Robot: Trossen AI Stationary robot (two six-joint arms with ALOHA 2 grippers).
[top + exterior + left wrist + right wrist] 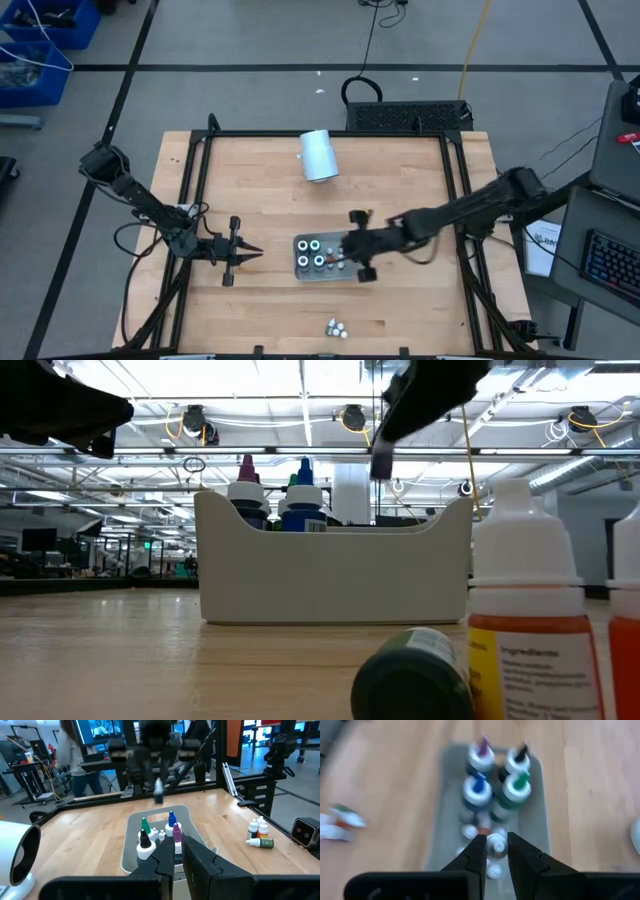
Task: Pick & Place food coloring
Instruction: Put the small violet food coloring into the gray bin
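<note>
Plastic and probably feather-light, the tiny white-capped food coloring bottles [492, 785] stand in the grey rectangular tray [540, 835], so I'd pinch just under the cap, like the right end effector [496, 851] clamped on one above it, while the left end effector [255, 254] waits alongside, narrow and empty.

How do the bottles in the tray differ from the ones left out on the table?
The four large bottles stand upright in the grey tray; some small bottles sit loose on the bare wood, one lying on its side. The large ones have big white collars and coloured tips. All are food coloring.
</note>
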